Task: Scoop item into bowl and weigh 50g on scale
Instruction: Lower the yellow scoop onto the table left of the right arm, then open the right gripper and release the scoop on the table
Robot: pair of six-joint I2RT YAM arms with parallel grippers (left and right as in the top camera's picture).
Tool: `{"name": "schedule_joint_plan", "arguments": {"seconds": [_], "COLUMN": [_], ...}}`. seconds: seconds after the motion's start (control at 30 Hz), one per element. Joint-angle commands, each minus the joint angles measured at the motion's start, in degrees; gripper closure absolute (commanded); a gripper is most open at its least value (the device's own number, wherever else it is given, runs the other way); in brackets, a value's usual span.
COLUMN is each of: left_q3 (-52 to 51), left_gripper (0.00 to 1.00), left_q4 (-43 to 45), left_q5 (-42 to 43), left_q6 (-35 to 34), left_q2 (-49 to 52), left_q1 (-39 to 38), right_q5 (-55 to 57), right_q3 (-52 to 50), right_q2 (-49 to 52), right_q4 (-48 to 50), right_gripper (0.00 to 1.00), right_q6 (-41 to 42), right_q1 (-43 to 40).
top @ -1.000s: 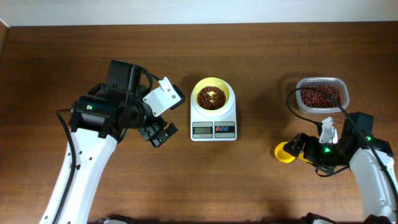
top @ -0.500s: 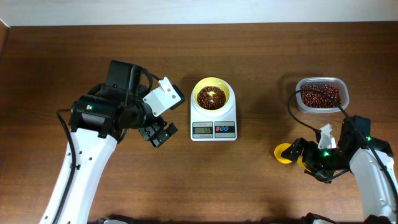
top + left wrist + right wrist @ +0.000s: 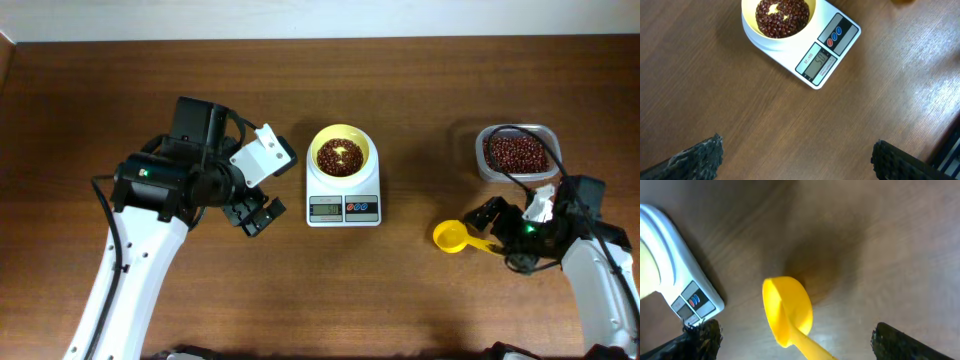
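Wooden table [image 3: 400,290]: scale [image 3: 343,196], yellow scoop [image 3: 452,236], tub [image 3: 516,153]

A small, pale yellow bowl [image 3: 340,132] stands upright on the round platform of a white scale [image 3: 343,200]. A loose heap of tiny dark reddish-brown beans [image 3: 339,156] covers the bowl's bottom. The scale's grey display and three coloured buttons lie on its near side.

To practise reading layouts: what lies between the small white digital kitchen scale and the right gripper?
A bright yellow plastic scoop, close to the right gripper, on otherwise bare brown wooden tabletop; the overhead view shows it.
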Motion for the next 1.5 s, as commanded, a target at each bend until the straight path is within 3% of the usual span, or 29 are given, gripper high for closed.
{"name": "schedule_joint_plan", "arguments": {"seconds": [0.0,0.23,0.37,0.5,0.6,0.73,0.9,1.23,1.47], "left_q3": [0.0,0.0,0.0,0.0,0.0,0.0,0.0,0.0,0.0], "left_gripper": [0.01,0.01,0.01,0.01,0.01,0.01,0.01,0.01,0.01], "left_q4": [-0.07,-0.07,-0.07,-0.07,-0.07,-0.07,-0.07,-0.07,-0.07], "left_q5": [0.0,-0.02,-0.02,-0.02,-0.02,-0.02,-0.02,-0.02,-0.02], "left_q6": [0.5,0.48,0.5,0.5,0.48,0.48,0.48,0.48,0.48], "left_q2": [-0.2,-0.2,-0.2,-0.2,-0.2,-0.2,-0.2,-0.2,-0.2], "left_q1": [-0.07,-0.07,-0.07,-0.07,-0.07,-0.07,-0.07,-0.07,-0.07], "right_q5": [-1.42,-4.48,-4.44,-4.46,-7.65,-9.31,-5.49,-11.17,-14.14], "right_q3": [0.07,0.07,0.07,0.07,0.07,0.07,-0.59,-9.18,-9.25], "right_q2": [0.2,-4.24,-7.19,-7.43,-8.79,-15.63,-22.88,-38.53,-38.93], "right_q4": [-1.14,2.86,6.73,2.12,7.21,15.5,15.45,15.45,15.45], "right_gripper": [0.01,0.01,0.01,0.01,0.01,0.01,0.01,0.01,0.01], "right_q6": [-13.11,-36.7,-43.76,-43.25,-42.49,-42.53,-42.51,-42.25,-36.52], "right_q1": [0.26,0.26,0.26,0.26,0.26,4.28,10.27,10.38,10.45]}}
